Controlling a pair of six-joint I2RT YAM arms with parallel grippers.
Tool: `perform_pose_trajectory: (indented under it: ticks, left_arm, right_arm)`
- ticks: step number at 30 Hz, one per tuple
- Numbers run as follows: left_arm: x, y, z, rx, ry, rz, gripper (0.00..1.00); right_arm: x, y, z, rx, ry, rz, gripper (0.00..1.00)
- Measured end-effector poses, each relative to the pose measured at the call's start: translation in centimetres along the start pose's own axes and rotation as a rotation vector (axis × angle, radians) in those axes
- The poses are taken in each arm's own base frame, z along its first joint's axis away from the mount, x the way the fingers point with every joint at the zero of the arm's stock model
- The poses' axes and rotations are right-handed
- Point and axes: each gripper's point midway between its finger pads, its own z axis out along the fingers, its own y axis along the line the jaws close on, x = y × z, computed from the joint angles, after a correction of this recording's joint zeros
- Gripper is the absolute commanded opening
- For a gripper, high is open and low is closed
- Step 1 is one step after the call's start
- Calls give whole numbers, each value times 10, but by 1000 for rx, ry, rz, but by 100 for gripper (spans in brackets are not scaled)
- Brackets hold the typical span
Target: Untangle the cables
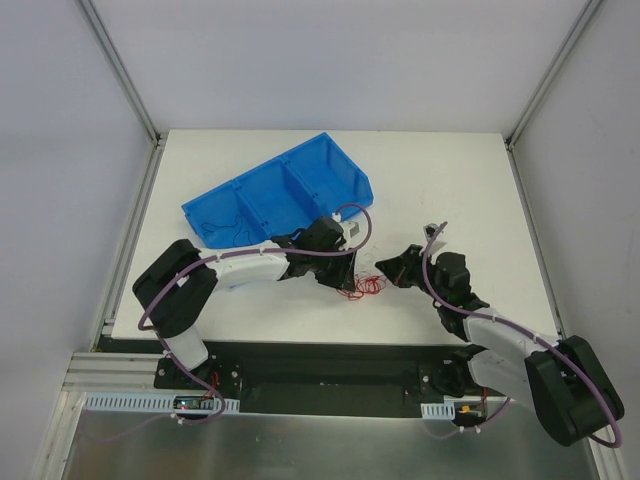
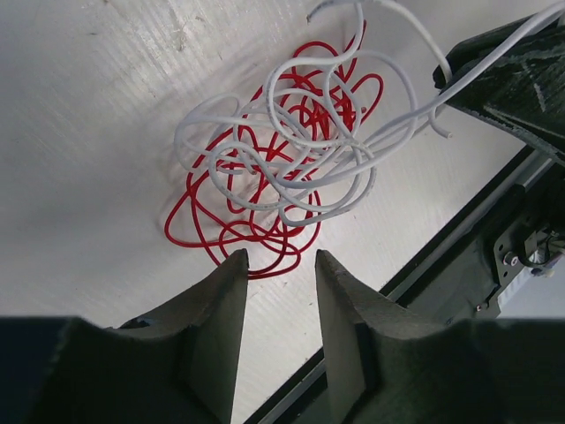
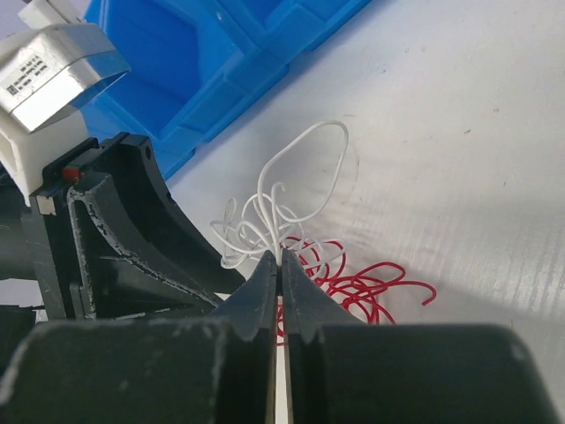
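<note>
I see the cables (image 2: 282,168) lying on the table (image 2: 79,132) just in front of the tips of my left gripper (image 2: 281,256), apart from them, with nothing between its two fingers. Beyond the tangle, to the right of these fingers, stands my right gripper (image 3: 280,261), with one strand caught at its tips. Seen from the right fingers, the left gripper is close on the left, and the bin (image 3: 203,62) lies behind it, farther away.

Left gripper (image 2: 278,258) and right gripper (image 3: 280,261) flank the cables (image 1: 368,286), blue bin (image 1: 262,175) close behind; near side open
</note>
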Motion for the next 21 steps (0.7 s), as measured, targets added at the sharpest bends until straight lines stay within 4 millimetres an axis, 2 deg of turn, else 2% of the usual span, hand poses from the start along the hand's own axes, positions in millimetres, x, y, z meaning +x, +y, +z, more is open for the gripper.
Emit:
perform_pose_trajectory:
  ticks: [2,5,12,16,21]
  left_arm:
    - [0,1,0,-3,1,-3,21]
    - [1,1,0,-4,2,-7,0]
    - [9,10,-7,-42,3,-2,0]
    - [17,19,-32,-83,-40,4,0]
    - [11,11,-68,-69,-138,24,0]
  right_arm:
    - [0,-1,0,3,1,1,1]
    - [0,-3,0,14,0,3,1]
    - [-3,-18,-4,108,-32,19,1]
    - [-14,-40,-15,252,-105,53,1]
    - [-24,-50,-23,326,-168,69,1]
